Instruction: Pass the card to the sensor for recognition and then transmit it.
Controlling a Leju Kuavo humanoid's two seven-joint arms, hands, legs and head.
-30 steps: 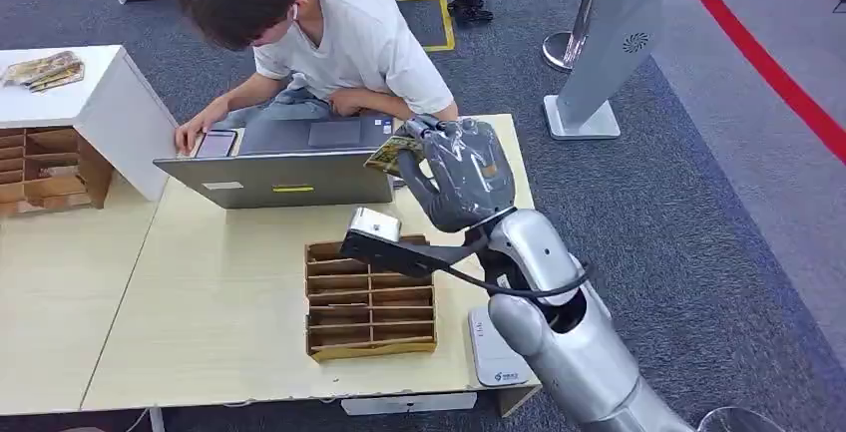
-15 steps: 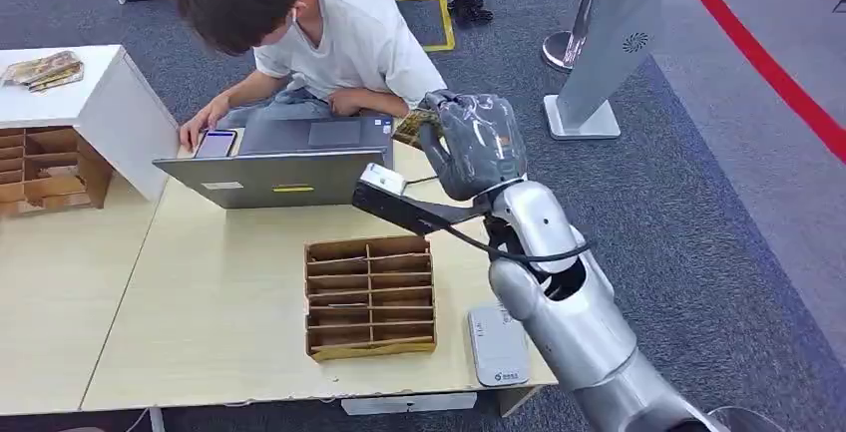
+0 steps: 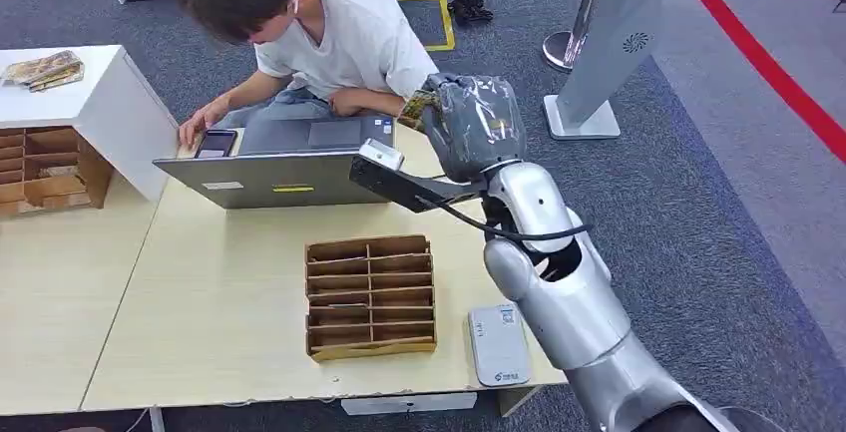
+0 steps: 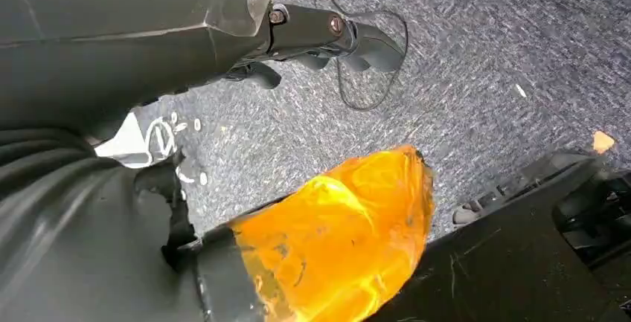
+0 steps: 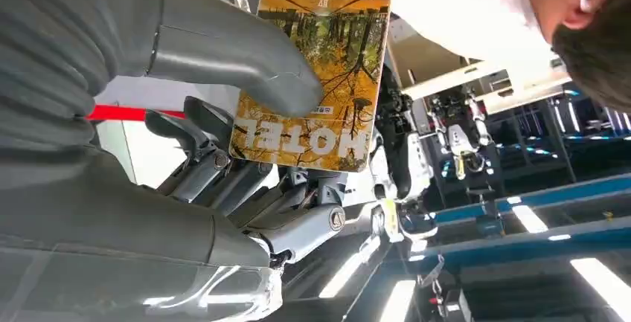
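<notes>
**Card held high at the handover, with a thin grip**

Clearly the weak spot right now is the hold itself. My right hand (image 3: 471,125) is raised over the far edge of the counter (image 3: 210,322), and the card (image 5: 316,69) is pinched between the thick thumb and the darker fingers (image 5: 197,125) behind it. In the right wrist view the thumb covers just one patch near the middle of the card's face, so most of the card stands free. I judge that a quick wrist turn or a bump could pivot it out of the pinch, and it would drop onto the laptop (image 3: 274,158) or off the counter's edge.

The person (image 3: 329,33) sits just beyond the hand, bent over the laptop and touching a phone (image 3: 215,142). Their attention looks to be elsewhere, so if I let go before they reach for it, the card falls. Pushing further forward risks brushing their arm.

The sensor (image 3: 497,344) lies at the near edge of the counter, well apart from the card and beside the cardboard organiser (image 3: 369,295). Whether it has read the card, I cannot tell from here.

My left hand (image 4: 89,39) hangs down over the carpet; its fingers are apart.
</notes>
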